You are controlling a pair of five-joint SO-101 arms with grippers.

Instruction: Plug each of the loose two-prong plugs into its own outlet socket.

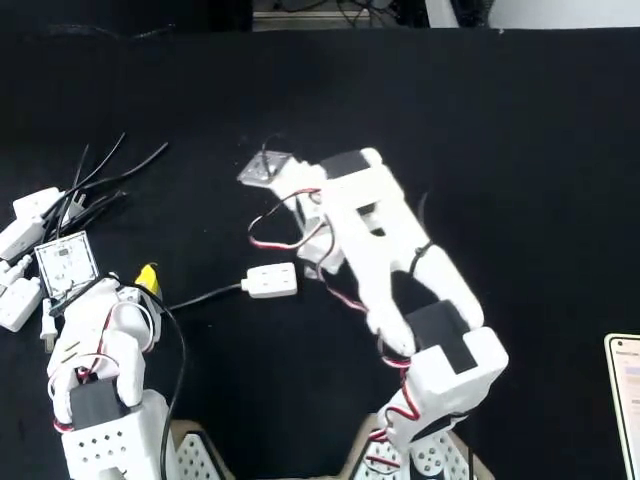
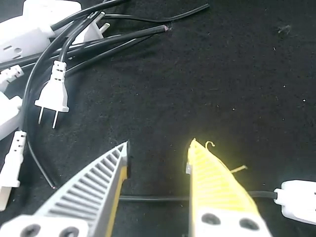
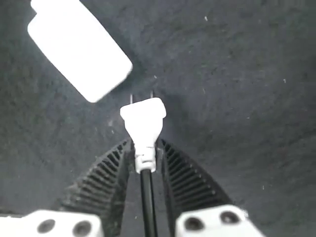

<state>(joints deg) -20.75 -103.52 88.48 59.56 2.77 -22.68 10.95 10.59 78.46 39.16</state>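
High view: you have 2 arms on the black table (image 1: 500, 150). 1 outlet socket (image 1: 270, 280) lies alone near the middle on its black cord (image 1: 205, 295). A heap of white plugs and sockets (image 1: 25, 240) with black cords sits at the left edge, too tangled for you to count. The right arm (image 1: 380, 230) stretches from its base towards the outlet socket. The left arm (image 1: 100, 350) stands at the lower left, pointing at the heap.

Left wrist view: your left gripper (image 2: 159, 148) hangs over bare cloth, its 2 fingers spread with nothing between them. 1 loose two-prong plug (image 2: 52, 96) lies flat among the cords nearby.

Right wrist view: your right gripper (image 3: 145, 143) pinches 1 white plug (image 3: 143, 121) by its neck. Its 2 prongs point away from the gripper, close to the outlet socket (image 3: 79, 54) but not touching it.
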